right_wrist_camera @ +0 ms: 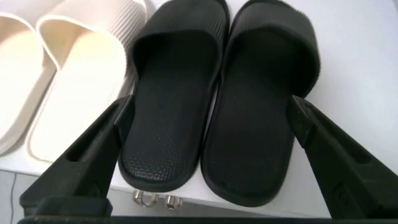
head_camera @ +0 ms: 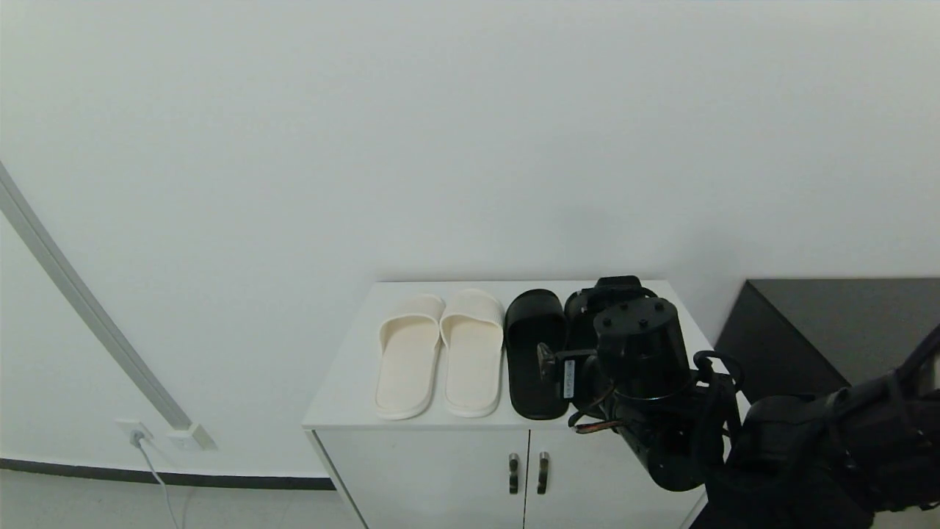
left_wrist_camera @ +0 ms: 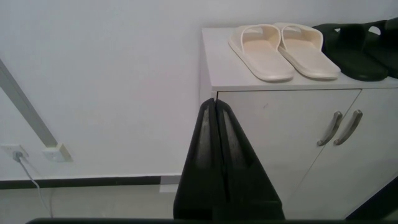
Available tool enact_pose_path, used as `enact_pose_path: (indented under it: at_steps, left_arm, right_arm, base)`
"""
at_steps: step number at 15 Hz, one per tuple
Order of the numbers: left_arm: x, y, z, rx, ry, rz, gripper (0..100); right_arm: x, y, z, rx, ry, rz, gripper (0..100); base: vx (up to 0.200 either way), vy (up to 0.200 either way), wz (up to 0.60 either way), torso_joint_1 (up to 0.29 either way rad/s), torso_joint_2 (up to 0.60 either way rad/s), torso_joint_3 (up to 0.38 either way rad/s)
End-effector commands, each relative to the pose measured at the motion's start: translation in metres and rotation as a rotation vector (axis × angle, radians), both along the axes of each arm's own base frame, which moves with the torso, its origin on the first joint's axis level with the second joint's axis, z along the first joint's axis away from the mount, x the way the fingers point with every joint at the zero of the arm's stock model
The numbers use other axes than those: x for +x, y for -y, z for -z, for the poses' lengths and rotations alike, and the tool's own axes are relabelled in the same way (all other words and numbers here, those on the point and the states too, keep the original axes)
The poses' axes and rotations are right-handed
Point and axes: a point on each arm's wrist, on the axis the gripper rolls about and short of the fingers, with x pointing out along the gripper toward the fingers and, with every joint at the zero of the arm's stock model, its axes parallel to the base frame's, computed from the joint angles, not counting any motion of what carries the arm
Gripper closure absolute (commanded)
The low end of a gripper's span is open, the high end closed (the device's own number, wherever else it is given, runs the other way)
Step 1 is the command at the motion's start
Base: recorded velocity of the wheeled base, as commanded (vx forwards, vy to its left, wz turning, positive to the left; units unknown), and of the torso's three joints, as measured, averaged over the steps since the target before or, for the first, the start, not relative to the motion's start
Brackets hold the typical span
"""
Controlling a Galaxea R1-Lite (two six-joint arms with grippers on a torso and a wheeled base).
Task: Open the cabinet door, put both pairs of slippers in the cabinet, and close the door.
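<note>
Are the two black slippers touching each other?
Touching. The right wrist view shows one black slipper and the other black slipper lying side by side, their inner edges pressed together with no gap along most of their length.

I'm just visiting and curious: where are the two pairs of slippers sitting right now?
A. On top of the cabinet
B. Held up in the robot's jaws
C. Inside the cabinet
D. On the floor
A: the cream pair and the black pair lie side by side on the white cabinet top, and the cabinet doors below them are shut.
</note>
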Motion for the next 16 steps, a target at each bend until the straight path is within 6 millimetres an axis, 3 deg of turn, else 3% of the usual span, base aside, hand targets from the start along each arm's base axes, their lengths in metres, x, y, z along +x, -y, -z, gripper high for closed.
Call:
enact_pose_path:
  at_steps: [1,12,16]
  left_arm:
    - [0.000,0.000,0.000,0.000,0.000,0.000,100]
    - [0.000,0.000,0.000,0.000,0.000,0.001,100]
    - [0.000,0.000,0.000,0.000,0.000,0.001,100]
  right_arm:
    - [0.004,-0.003,0.009,-0.012,-0.010,0.006,0]
    - [0.046,-0.004,0.050,-0.049,0.051,0.064,0]
    - [0.073,-0.010,0.061,-0.039,0.069,0.093,0]
  base:
    - [0.000,0.000,0.00,0.000,0.00,0.000]
    - [0.000,0.000,0.00,0.000,0.00,0.000]
    - [0.000,0.000,0.00,0.000,0.00,0.000]
